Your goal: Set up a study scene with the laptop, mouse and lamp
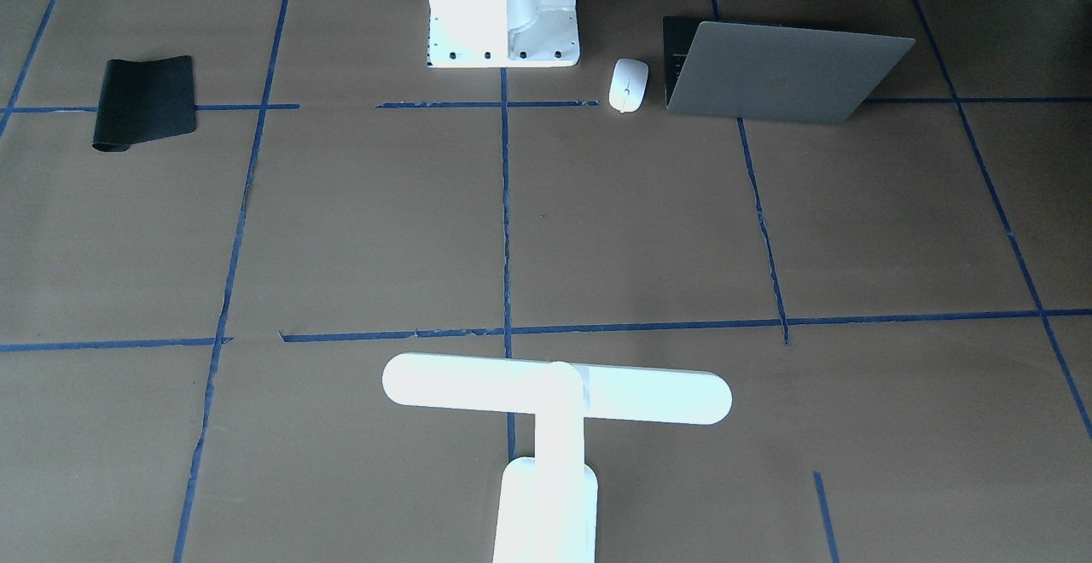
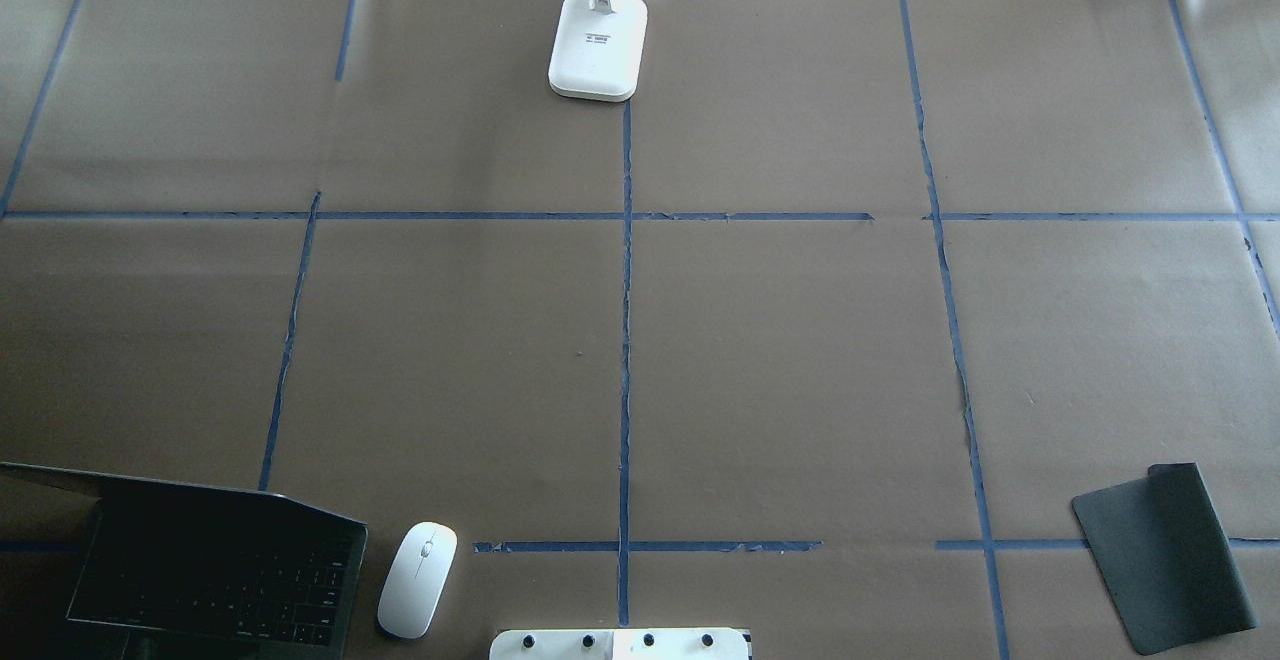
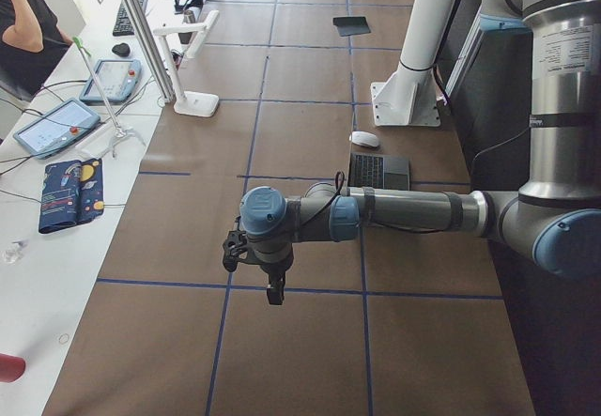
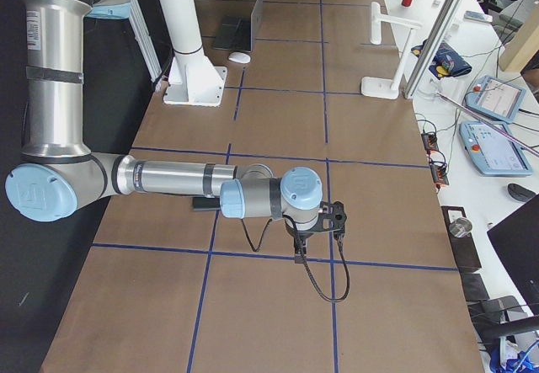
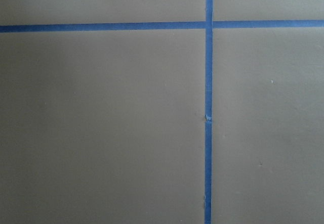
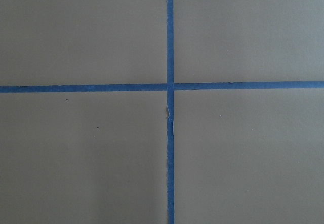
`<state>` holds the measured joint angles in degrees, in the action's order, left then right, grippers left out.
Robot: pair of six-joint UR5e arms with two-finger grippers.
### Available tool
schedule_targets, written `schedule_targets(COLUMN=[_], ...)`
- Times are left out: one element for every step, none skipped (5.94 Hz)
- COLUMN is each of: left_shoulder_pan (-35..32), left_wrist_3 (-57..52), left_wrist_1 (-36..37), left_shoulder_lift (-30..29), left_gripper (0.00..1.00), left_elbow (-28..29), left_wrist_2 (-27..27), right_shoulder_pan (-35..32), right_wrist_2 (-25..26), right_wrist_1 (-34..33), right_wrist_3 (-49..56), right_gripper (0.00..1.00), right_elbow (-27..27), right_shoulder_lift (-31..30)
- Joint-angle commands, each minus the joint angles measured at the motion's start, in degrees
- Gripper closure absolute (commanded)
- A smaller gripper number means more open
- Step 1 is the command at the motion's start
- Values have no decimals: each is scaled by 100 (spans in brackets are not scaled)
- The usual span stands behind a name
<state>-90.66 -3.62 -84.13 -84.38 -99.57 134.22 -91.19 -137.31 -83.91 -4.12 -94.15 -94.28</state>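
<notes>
Left hand (image 3: 273,292), right hand (image 4: 300,255) point down above table (image 3: 310,360); spread or pressed, cannot tell.

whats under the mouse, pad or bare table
The mouse sits on bare brown paper beside the open laptop; the black mouse pad lies far off. The spot directly beneath is covered only by the mouse.

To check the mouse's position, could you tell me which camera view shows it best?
The overhead exterior view: the mouse is whole and largest there. The front-facing view shows it smaller; both side views, tiny; the wrist views, not at all.
</notes>
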Motion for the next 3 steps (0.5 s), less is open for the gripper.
schedule_targets(left_shoulder_pan=[4,13,13], left_wrist_3=[655,948,1151], left_wrist_1=[89,594,1313], left_shoulder_lift=[70,80,80], left_gripper=[0,0,0], left_elbow=[-621,-1095,-1752], left_wrist_2=[-19,-19,-19], right_shoulder_pan=[22,40,58], right_wrist_2=[-6,-6,-15], right_wrist_1=[41,102,111], right_wrist_3=[-1,-10,-10], right_gripper=[0,0,0], right_elbow=[-7,-16,-33], right_shoulder_lift=[15,33,111])
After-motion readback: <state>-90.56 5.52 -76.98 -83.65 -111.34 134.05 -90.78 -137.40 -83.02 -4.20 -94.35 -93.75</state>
